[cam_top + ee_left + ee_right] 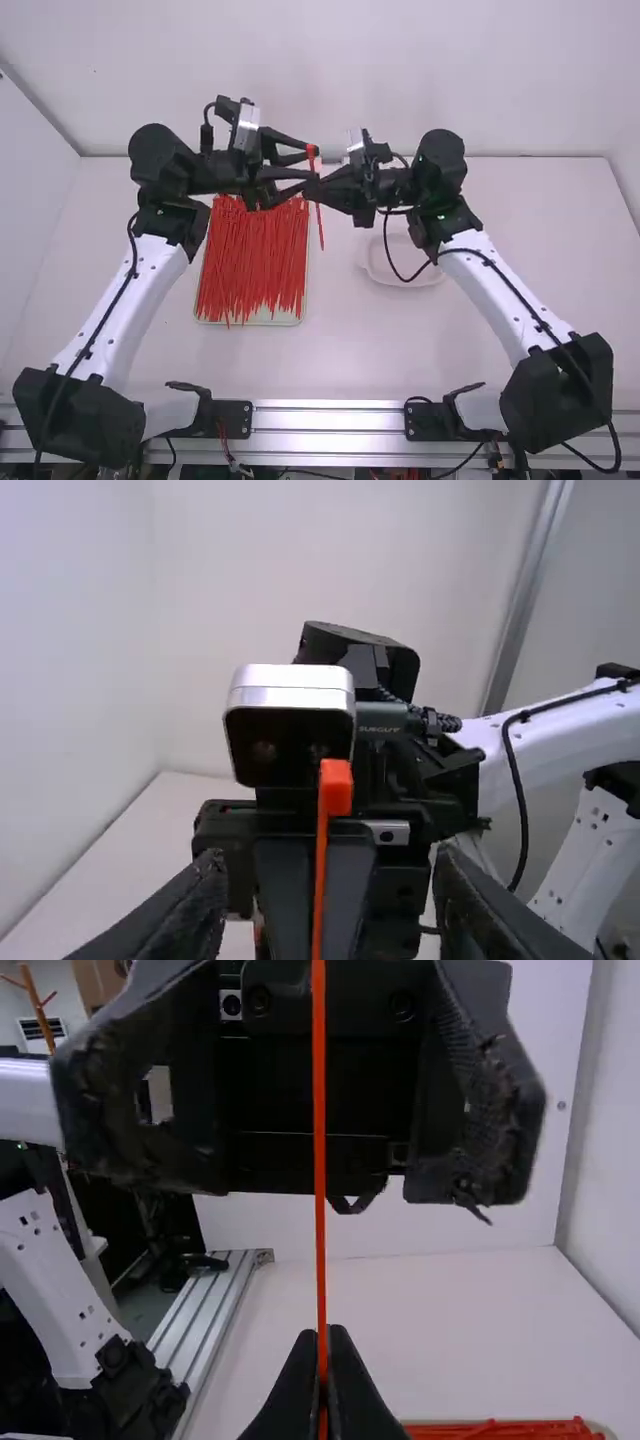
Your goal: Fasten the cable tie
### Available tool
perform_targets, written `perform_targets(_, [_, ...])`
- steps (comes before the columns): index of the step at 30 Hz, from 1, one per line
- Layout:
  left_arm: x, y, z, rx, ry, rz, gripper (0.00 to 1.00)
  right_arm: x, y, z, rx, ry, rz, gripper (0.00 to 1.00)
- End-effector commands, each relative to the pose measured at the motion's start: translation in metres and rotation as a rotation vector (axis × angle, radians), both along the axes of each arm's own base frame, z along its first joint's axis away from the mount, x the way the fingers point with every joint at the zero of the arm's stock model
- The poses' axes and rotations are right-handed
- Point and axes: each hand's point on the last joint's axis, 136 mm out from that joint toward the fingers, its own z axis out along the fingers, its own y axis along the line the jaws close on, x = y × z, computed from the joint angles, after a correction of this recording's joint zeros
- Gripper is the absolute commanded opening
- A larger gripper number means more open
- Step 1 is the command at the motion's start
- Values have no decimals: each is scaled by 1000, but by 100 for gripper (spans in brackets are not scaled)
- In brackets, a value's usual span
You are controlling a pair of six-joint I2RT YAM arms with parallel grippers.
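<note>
A red cable tie (319, 215) hangs upright above the table, its head (312, 151) at the top and its tail pointing down. My right gripper (323, 186) is shut on the strap well below the head; in the right wrist view its fingers (300, 1370) pinch the strap (319, 1210). My left gripper (308, 165) faces it from the left, open, its wide-spread fingers (195, 910) standing on either side of the tie's head (335, 785) without touching it. In the left wrist view the right gripper (315, 880) sits straight ahead.
A tray (205, 318) holding a heap of red cable ties (255, 255) lies under the left arm. A shallow white dish (400, 272) sits beneath the right arm. An aluminium rail (320, 415) runs along the table's front edge.
</note>
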Motion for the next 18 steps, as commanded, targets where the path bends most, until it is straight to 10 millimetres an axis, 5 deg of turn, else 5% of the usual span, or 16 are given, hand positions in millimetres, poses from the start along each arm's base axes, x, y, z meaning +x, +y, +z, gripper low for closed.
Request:
perform_targets(1, [-2,0,11,-7,-37,5,50,-1,-2,2,4,-11,-6,0])
perform_targets(4, [-3,0,12,-7,-43,2,47,1,-5,2,3,-2,-15,0])
perform_targets(9, [-5,1,18,-21,-46,-1,28,3,-7,1,-1,8,-20,0])
perform_targets(18, [-7,0,20,-25,-50,-6,29,3,-6,1,-1,7,-19,0])
